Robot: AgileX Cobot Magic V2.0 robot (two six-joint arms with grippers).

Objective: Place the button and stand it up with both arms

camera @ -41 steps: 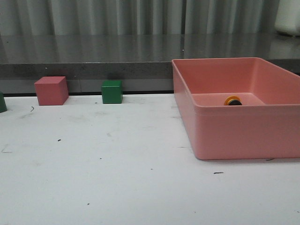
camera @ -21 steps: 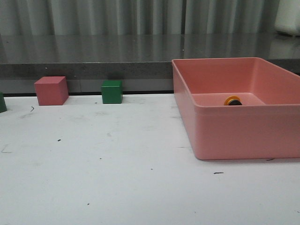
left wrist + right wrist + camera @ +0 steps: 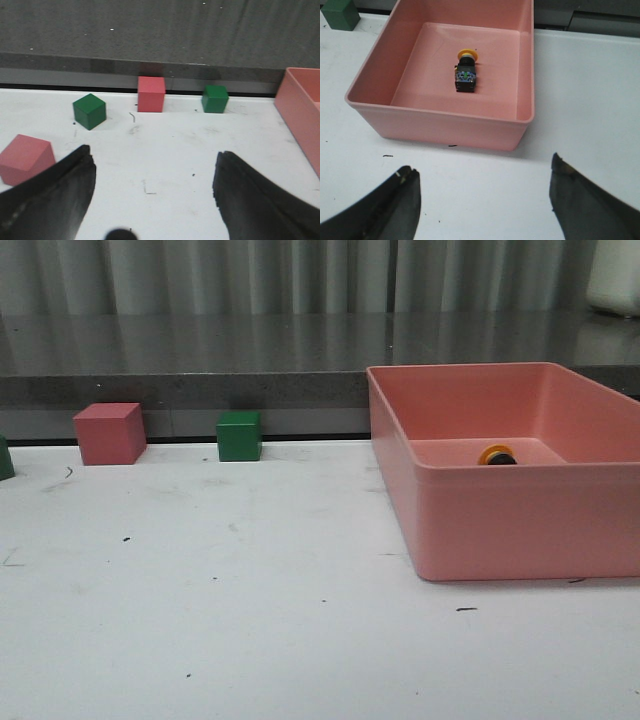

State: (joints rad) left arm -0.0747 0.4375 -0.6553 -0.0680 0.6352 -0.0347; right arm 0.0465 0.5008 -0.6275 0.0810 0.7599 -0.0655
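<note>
The button (image 3: 466, 71) lies on its side on the floor of the pink bin (image 3: 440, 122), yellow cap toward the far wall, black base with blue-green bits toward me. In the front view only its yellow cap and black collar (image 3: 497, 455) show over the bin's near wall (image 3: 530, 520). My right gripper (image 3: 485, 172) is open and empty over the white table, short of the bin's near wall. My left gripper (image 3: 155, 157) is open and empty over bare table, well left of the bin. Neither arm shows in the front view.
A pink cube (image 3: 109, 433) and a green cube (image 3: 239, 435) stand at the table's back edge. The left wrist view also shows another green cube (image 3: 89, 110) and a pink cube (image 3: 26, 157) beside the left finger. A grey ledge runs behind.
</note>
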